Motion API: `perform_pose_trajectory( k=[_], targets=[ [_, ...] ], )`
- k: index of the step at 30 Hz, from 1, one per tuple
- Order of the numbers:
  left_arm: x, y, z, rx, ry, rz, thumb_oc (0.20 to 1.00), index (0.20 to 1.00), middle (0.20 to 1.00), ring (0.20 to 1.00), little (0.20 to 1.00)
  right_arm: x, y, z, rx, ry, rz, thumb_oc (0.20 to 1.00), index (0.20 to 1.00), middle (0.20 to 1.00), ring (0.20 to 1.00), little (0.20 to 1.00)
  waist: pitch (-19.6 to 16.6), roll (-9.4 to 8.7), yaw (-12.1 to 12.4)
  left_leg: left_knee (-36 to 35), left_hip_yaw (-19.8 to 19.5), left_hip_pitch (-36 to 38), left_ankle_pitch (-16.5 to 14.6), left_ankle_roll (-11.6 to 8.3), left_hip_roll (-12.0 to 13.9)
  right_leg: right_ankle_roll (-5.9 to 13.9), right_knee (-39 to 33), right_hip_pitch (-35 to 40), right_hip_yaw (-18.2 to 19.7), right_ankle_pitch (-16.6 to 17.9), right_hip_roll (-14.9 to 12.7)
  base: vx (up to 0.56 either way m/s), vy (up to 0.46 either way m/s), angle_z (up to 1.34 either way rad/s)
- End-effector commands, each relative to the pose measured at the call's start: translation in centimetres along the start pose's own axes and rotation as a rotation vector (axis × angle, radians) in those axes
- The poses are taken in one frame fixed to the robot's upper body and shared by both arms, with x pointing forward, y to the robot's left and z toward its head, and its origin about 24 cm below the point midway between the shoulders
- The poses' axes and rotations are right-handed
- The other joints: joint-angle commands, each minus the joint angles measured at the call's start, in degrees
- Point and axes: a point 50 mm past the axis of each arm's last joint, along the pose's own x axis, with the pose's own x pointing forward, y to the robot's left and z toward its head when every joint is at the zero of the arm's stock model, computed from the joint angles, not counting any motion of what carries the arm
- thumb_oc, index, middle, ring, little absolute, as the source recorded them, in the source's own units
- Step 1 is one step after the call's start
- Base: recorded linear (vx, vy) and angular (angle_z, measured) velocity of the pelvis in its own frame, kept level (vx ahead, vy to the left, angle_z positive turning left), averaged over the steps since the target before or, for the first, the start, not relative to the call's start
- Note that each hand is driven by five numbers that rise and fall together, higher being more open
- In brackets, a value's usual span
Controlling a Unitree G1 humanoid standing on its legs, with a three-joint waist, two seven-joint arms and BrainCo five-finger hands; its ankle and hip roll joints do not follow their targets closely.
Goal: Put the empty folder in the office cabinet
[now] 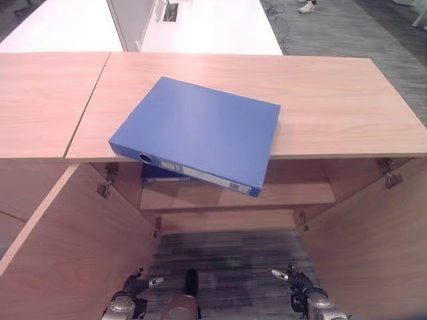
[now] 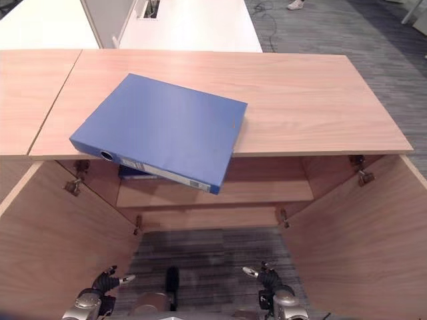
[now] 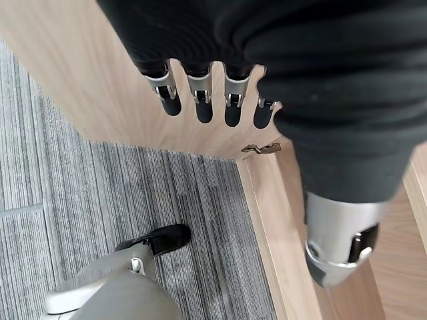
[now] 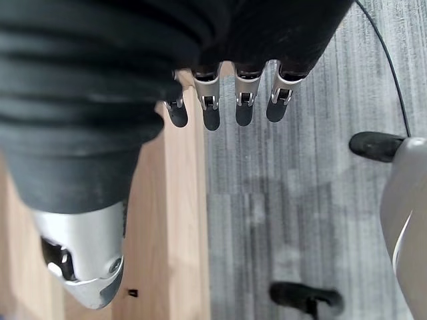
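Grey striped carpet (image 1: 227,267) runs under me and on between the two swung-open doors of the wooden office cabinet (image 1: 333,100). Its broad top reaches nearly across my view, and most of that top is bare wood to the right of and behind the folder. The left door (image 1: 87,247) and the right door (image 1: 373,233) stand wide, leaving an open lane of floor between them up to the cabinet's mouth. Inside, a shelf (image 1: 293,193) shows pale and bare along its right part; something dark blue (image 1: 157,175) lies at its left end, under the folder's overhang — I cannot tell what it is.

On the cabinet top lies the blue folder (image 1: 200,130), flat and turned at an angle, its spine and near corner jutting out past the front edge over the opening.

Low down between the doors, my left hand (image 1: 137,283) and my right hand (image 1: 297,280) hang apart — fingers straight and loose, touching nothing, well short of the folder.
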Motion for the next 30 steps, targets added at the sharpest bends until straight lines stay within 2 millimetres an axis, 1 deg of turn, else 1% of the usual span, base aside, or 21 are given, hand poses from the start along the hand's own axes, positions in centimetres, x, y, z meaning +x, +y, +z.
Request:
perform_pose_trajectory(
  k=[1, 3, 4, 5, 6, 7, 8, 9, 11, 13, 14, 16, 17, 18, 20, 22, 23, 25, 28, 30],
  targets=[
    [0.2, 1.8, 1.5, -0.002, -0.063, 0.057, 1.0, 1.0, 1.0, 1.0, 1.0, 0.0, -1.0, 1.9, -0.033, -0.079, -0.013, 1.0, 1.0, 1.0, 1.0, 1.0, 2.11, 1.8, 1.36, 1.56, -2.75, 1.67, -4.06, -2.46, 3.1, 1.61, 8.58, -0.21, -0.87, 1.02, 0.02, 0.17, 0.191, -0.03],
    [0.2, 1.8, 1.5, -0.003, -0.061, 0.06, 1.0, 1.0, 1.0, 1.0, 1.0, 0.0, -1.0, 2.1, -0.032, -0.087, -0.015, 1.0, 1.0, 1.0, 1.0, 1.0, 2.3, 2.32, 0.81, 0.96, -2.96, 3.2, -4.71, -2.42, 2.65, 0.69, 5.89, -2.07, -1.78, -0.52, 1.06, 0.21, 0.141, -0.07],
    [0.2, 1.7, 1.4, -0.006, -0.059, 0.06, 1.0, 1.0, 1.0, 1.0, 1.0, 0.0, -1.2, 2.1, -0.032, -0.091, -0.016, 1.0, 1.0, 1.0, 1.0, 1.0, 2.66, 2.57, 0.42, 0.79, -3.37, 4.12, -5.3, -2.7, 2.49, 0.19, 3.32, -1.9, -3.02, -2.38, 1.61, 0.17, 0.007, -0.05],
    [0.3, 1.7, 1.5, -0.008, -0.064, 0.06, 1.0, 1.0, 1.0, 1.0, 1.0, 0.0, -1.2, 2.2, -0.033, -0.098, -0.017, 1.0, 1.0, 1.0, 1.0, 1.0, 2.88, 2.56, 0.2, 0.72, -3.69, 4.4, -5.55, -2.83, 2.21, 0.06, 0.67, -2.36, -3.3, -3.15, 1.99, 0.22, -0.047, 0.21],
    [0.3, 1.5, 1.9, -0.007, -0.075, 0.054, 1.0, 1.0, 1.0, 1.0, 1.0, 0.0, -1.4, 2.5, -0.035, -0.109, -0.021, 1.0, 1.0, 1.0, 1.0, 1.0, 3.53, 2.66, -0.98, 0.67, -4.82, 5.54, -6.27, -3.1, 1.97, 0.22, -4.03, -4.04, -2.43, -3.14, 3.0, 0.16, -0.048, 0.26],
    [0.3, 1.5, 1.9, -0.008, -0.075, 0.054, 1.0, 1.0, 1.0, 1.0, 1.0, 0.0, -1.4, 2.5, -0.035, -0.109, -0.022, 1.0, 1.0, 1.0, 1.0, 1.0, 3.66, 2.78, -1.02, 0.7, -4.87, 5.73, -6.43, -3.16, 2.1, 0.2, -4.05, -3.78, -2.52, -3.25, 3.12, 0.14, -0.05, 0.21],
    [0.3, 1.4, 1.9, -0.007, -0.076, 0.05, 1.0, 1.0, 1.0, 1.0, 1.0, 0.0, -1.4, 2.5, -0.034, -0.107, -0.02, 1.0, 1.0, 1.0, 1.0, 1.0, 4.02, 2.82, -1.6, 0.8, -5.56, 6.16, -6.54, -3.18, 2.01, 0.62, -5.02, -4.2, -0.95, -3.31, 3.88, 0.08, -0.04, 0.3],
    [0.4, 1.2, 1.9, -0.002, -0.076, 0.048, 1.0, 1.0, 1.0, 1.0, 1.0, -0.1, -1.4, 2.3, -0.035, -0.103, -0.019, 1.0, 1.0, 1.0, 1.0, 1.0, 3.87, 2.62, -1.85, 0.8, -6.06, 6.35, -6.69, -3.36, 1.8, 0.75, -7.61, -3.22, 0.13, -3.77, 4.36, 0.08, -0.058, 0.48],
    [0.4, 1.0, 2.0, 0.003, -0.08, 0.043, 1.0, 1.0, 1.0, 1.0, 1.0, -0.2, -1.6, 2.0, -0.039, -0.094, -0.025, 1.0, 1.0, 1.0, 1.0, 1.0, 3.37, 2.2, -2.18, 0.95, -6.64, 6.11, -6.66, -3.54, 1.42, 1.11, -9.48, -1.86, 3.41, -3.17, 4.78, 0.05, -0.085, 0.6],
    [0.3, 0.9, 1.8, 0.007, -0.075, 0.04, 1.0, 1.0, 1.0, 1.0, 1.0, -0.3, -1.8, 1.6, -0.042, -0.084, -0.025, 1.0, 1.0, 1.0, 1.0, 1.0, 2.66, 2.19, -2.15, 0.9, -6.98, 6.15, -6.61, -3.85, 1.83, 0.91, -10.59, -0.9, 5.5, -3.74, 5.07, 0.07, -0.135, 0.42],
    [0.2, 0.8, 1.3, 0.012, -0.063, 0.033, 1.0, 1.0, 1.0, 1.0, 1.0, -0.4, -1.9, 1.2, -0.047, -0.073, -0.023, 1.0, 1.0, 1.0, 1.0, 1.0, 1.78, 2.29, -1.88, 0.86, -7.09, 6.56, -6.58, -4.24, 2.28, 0.58, -11.79, 0.52, 5.1, -4.36, 4.93, 0.07, -0.121, 0.03],
    [0.2, 0.6, 1.2, 0.018, -0.061, 0.028, 1.0, 1.0, 1.0, 1.0, 1.0, -0.5, -2.0, 1.0, -0.054, -0.067, -0.022, 1.0, 1.0, 1.0, 1.0, 1.0, 1.4, 2.35, -1.85, 0.79, -7.19, 6.84, -6.48, -4.51, 2.64, 0.45, -12.67, 1.47, 4.69, -4.7, 5.11, 0.06, -0.144, -0.18],
    [0.1, 0.3, 1.0, 0.019, -0.058, 0.02, 1.0, 1.0, 1.0, 1.0, 1.0, -0.6, -2.0, 0.7, -0.067, -0.06, -0.015, 1.0, 1.0, 1.0, 1.0, 1.0, 0.89, 2.58, -1.83, 0.66, -7.68, 7.27, -6.16, -5.2, 3.52, 0.07, -14.0, 3.11, 3.97, -5.35, 5.65, 0.05, -0.154, -0.08],
    [0.1, 0.3, 1.0, 0.019, -0.058, 0.02, 1.0, 1.0, 1.0, 1.0, 1.0, -0.6, -2.0, 0.7, -0.067, -0.06, -0.015, 1.0, 1.0, 1.0, 1.0, 1.0, 0.92, 2.61, -1.87, 0.65, -7.73, 7.32, -6.16, -5.22, 3.55, 0.05, -14.07, 3.22, 3.9, -5.34, 5.68, 0.04, -0.141, -0.03],
    [0.1, 0.2, 0.9, 0.017, -0.057, 0.016, 1.0, 1.0, 1.0, 1.0, 1.0, -0.7, -2.0, 0.5, -0.077, -0.056, -0.011, 1.0, 1.0, 1.0, 1.0, 1.0, 0.57, 2.86, -1.66, 0.53, -8.29, 7.41, -5.71, -5.91, 4.43, -0.31, -15.21, 4.6, 3.02, -5.92, 6.24, 0.01, -0.135, 0.05],
    [0.0, -0.2, 0.8, 0.015, -0.057, 0.007, 1.0, 1.0, 1.0, 1.0, 1.0, -0.8, -2.1, 0.4, -0.089, -0.056, -0.005, 1.0, 1.0, 1.0, 1.0, 1.0, 0.4, 3.21, -1.7, 0.46, -8.88, 7.28, -5.06, -6.75, 5.46, -0.83, -16.51, 5.97, 2.17, -6.44, 7.16, -0.02, -0.217, 0.1],
    [0.0, -0.4, 0.9, 0.012, -0.06, -0.002, 1.0, 1.0, 1.0, 1.0, 1.0, -0.8, -2.2, 0.3, -0.093, -0.055, -0.005, 1.0, 1.0, 1.0, 1.0, 1.0, 0.4, 3.5, -1.49, 0.53, -9.3, 7.01, -4.27, -7.55, 6.45, -1.28, -17.5, 7.06, 1.52, -7.02, 8.02, -0.03, -0.193, 0.17],
    [0.0, -0.4, 0.9, 0.012, -0.06, -0.002, 1.0, 1.0, 1.0, 1.0, 1.0, -0.8, -2.3, 0.3, -0.093, -0.055, -0.005, 1.0, 1.0, 1.0, 1.0, 1.0, 0.42, 3.53, -1.54, 0.53, -9.37, 7.04, -4.26, -7.57, 6.48, -1.3, -17.55, 7.15, 1.45, -7.01, 8.06, -0.02, -0.13, 0.15],
    [-0.1, -1.0, 0.9, 0.002, -0.061, -0.021, 1.0, 1.0, 1.0, 1.0, 1.0, -0.9, -2.7, 0.3, -0.105, -0.06, -0.006, 1.0, 1.0, 1.0, 1.0, 1.0, 0.84, 4.55, -1.04, 1.07, -11.0, 6.28, -1.92, -9.56, 9.19, -2.82, -18.92, 9.4, -0.3, -8.62, 10.52, -0.05, -0.24, 0.14],
    [-0.1, -1.1, 0.9, 0.0, -0.061, -0.022, 1.0, 1.0, 1.0, 1.0, 1.0, -0.9, -2.7, 0.4, -0.108, -0.062, -0.006, 1.0, 1.0, 1.0, 1.0, 1.0, 1.06, 4.8, -1.03, 1.27, -11.34, 6.02, -1.41, -9.99, 9.72, -3.12, -19.09, 9.84, -0.72, -8.94, 11.02, -0.04, -0.144, 0.09]
  ],
)
